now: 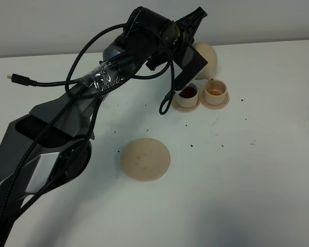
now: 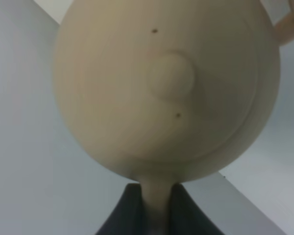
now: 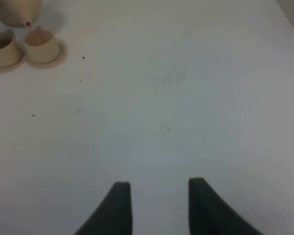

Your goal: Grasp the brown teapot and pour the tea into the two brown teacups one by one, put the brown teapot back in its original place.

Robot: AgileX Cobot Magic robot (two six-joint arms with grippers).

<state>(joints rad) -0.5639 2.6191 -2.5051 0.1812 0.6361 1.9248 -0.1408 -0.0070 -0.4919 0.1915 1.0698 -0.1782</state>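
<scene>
**Teapot held tilted over a cup by the left gripper**

A squat, round, pale beige clay teapot (image 2: 137,98) is clamped by its thin handle between the dark fingers (image 2: 120,218) of the left gripper (image 2: 157,200), whose jaws are drawn in narrowly on that handle. In the left wrist view the pot's body and knobbed lid (image 2: 170,80) fill almost the whole picture just beyond the fingertips.

In the high view the teapot (image 1: 206,55) is seen raised and tilted at the far side of the table, partly hidden behind the black left arm (image 1: 92,98). Its spout (image 1: 211,80) is placed directly over the right-hand cup (image 1: 215,91) of a pair of small pale beige cylindrical cups. Light amber liquid is seen in that cup and darker brown liquid in the left-hand cup (image 1: 188,93). Each cup is set on a small matching saucer, just beside the other. A flat, round, pale beige saucer plate (image 1: 145,159) lies nearer the camera, well apart from the cups.

The right gripper (image 3: 157,205) is held over the table far from the teapot, its two dark jaws standing apart with nothing between them.

The surface is a white tabletop (image 1: 257,170) scattered with small dark specks, and a pale wall (image 1: 51,25) is seen behind it. A black cable (image 1: 46,82) with a gold-tipped plug is seen trailing from the arm.
</scene>
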